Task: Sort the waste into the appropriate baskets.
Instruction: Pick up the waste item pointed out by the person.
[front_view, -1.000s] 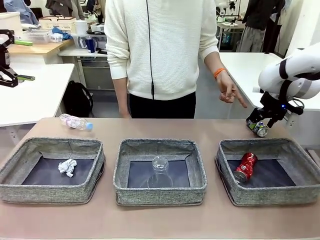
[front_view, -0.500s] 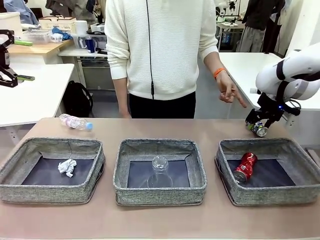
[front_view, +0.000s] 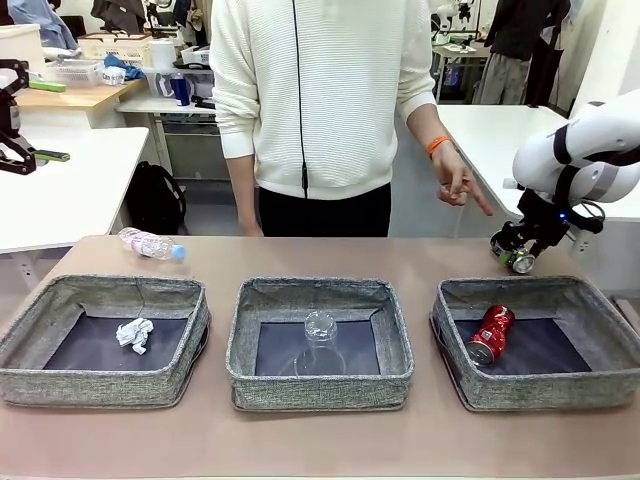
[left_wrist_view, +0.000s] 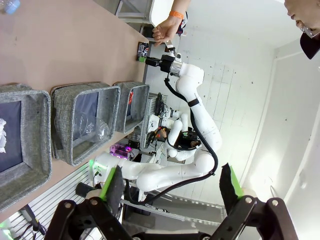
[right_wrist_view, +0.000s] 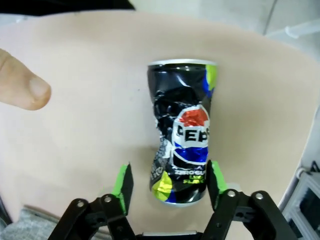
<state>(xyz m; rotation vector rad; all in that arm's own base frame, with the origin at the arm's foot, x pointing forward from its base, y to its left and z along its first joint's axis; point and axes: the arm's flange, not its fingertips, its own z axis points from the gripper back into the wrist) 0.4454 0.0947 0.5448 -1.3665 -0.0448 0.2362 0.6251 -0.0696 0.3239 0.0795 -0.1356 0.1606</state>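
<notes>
**Right gripper astride the dark can at the far right corner**

Our right gripper (right_wrist_view: 169, 175) is low over the table (front_view: 320, 440) at its far right corner, jaws down. They stand wide, 1 finger on each side of the dark can (right_wrist_view: 182, 135). From the right wrist we see bare table between 1 pad and the can. The other pad is at the can's side, but we cannot tell whether it touches. The can is not clamped.

The dark can lies on its side on the table, dented at the waist. Its near end sits between the fingers and its other end points away from the wrist. In the front view it (front_view: 520, 262) lies just beyond the far wall of the right basket (front_view: 540, 390), under the gripper (front_view: 522, 250).

The person stands at the far edge. A hand (front_view: 458, 185) with an orange wristband points down toward the dark can, and its fingertip (right_wrist_view: 22, 85) is near the can but apart from it.

Our left gripper (left_wrist_view: 170, 175) is off the table, jaws wide, with nothing between them.

The 3 baskets stand in a row along the near edge.
- The right basket holds the red can (front_view: 490, 333), on its side by the left wall.
- The middle basket (front_view: 320, 390) holds the cup (front_view: 320, 340), standing upside down.
- The left basket (front_view: 100, 385) holds the paper ball (front_view: 134, 333).

The bottle (front_view: 150, 243) lies on its side on the table near the far left corner, beyond the left basket.
</notes>
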